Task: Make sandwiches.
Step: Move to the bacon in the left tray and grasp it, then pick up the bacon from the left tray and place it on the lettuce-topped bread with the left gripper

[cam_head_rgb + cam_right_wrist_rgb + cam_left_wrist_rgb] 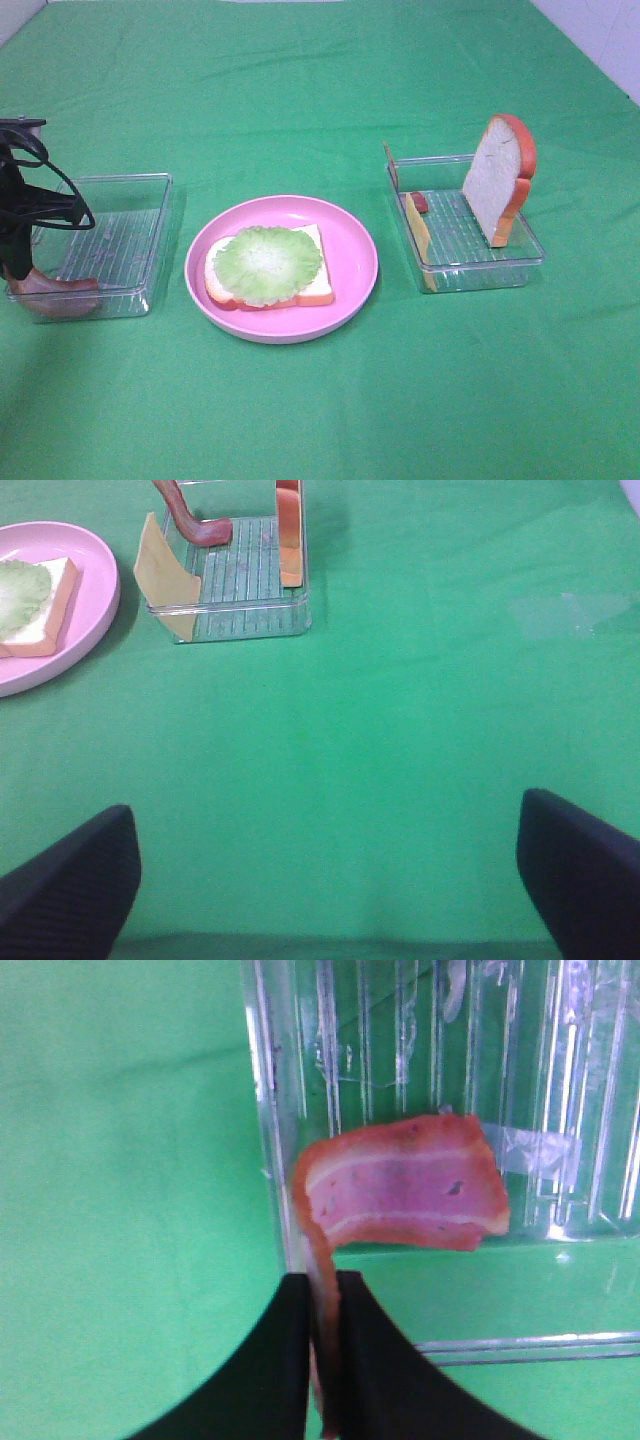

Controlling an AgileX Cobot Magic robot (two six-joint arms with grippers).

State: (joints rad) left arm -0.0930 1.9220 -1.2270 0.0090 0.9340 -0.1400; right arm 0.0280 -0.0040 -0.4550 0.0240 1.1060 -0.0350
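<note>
A bread slice (318, 285) topped with a lettuce leaf (266, 263) lies on the pink plate (350, 230) in the middle. My left gripper (18, 268) is shut on the end of a bacon strip (400, 1195), which hangs at the front left corner of the left clear tray (120, 180). A second bread slice (495, 175) stands upright in the right clear tray (480, 268), with a cheese slice (418, 235) leaning on its left wall and another bacon strip (420, 202) behind it. My right gripper (325, 880) is open and empty over bare cloth, out of the high view.
Green cloth covers the whole table. In the right wrist view the right tray (250, 630) and the plate's rim (100, 610) lie well ahead of the right gripper. A pale wall edge (600, 40) shows at the far right corner.
</note>
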